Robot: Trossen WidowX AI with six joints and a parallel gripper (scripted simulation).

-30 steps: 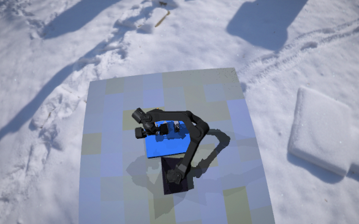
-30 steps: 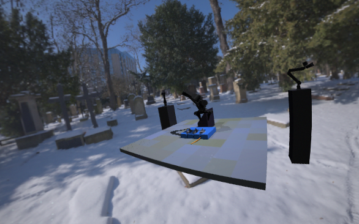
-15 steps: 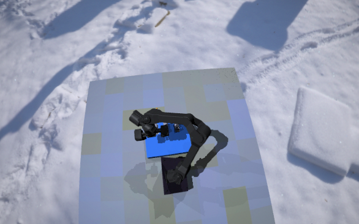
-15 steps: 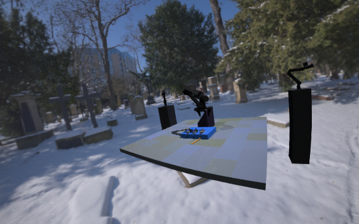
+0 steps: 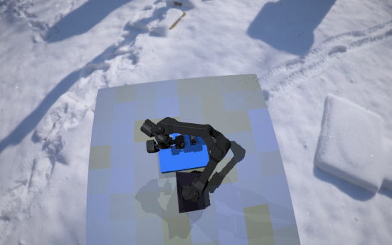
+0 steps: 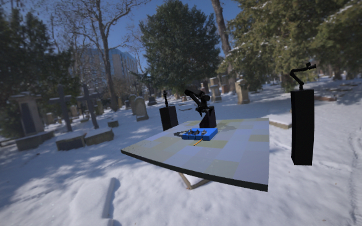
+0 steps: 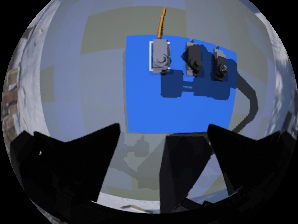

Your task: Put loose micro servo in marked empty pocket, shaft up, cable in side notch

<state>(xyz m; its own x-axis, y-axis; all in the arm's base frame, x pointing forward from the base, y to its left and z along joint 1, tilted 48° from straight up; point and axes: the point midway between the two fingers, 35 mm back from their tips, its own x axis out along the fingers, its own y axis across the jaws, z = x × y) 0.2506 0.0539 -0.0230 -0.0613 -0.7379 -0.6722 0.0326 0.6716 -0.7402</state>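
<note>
The micro servo stands in the marked pocket at one end of the blue deck. Its round output shaft faces up. The white pocket outline shows along its left side in the wrist view. Its orange cable runs out over the deck edge; whether it lies in the notch is too small to tell. The ears and how far down it sits are unclear. My gripper is open and empty, above the deck and apart from the servo. It hides the servo in the top view.
Two dark servos stand in the deck beside the grey one. The arm's dark base block stands near the deck's edge on the patchwork table. The arm arches over the deck's side.
</note>
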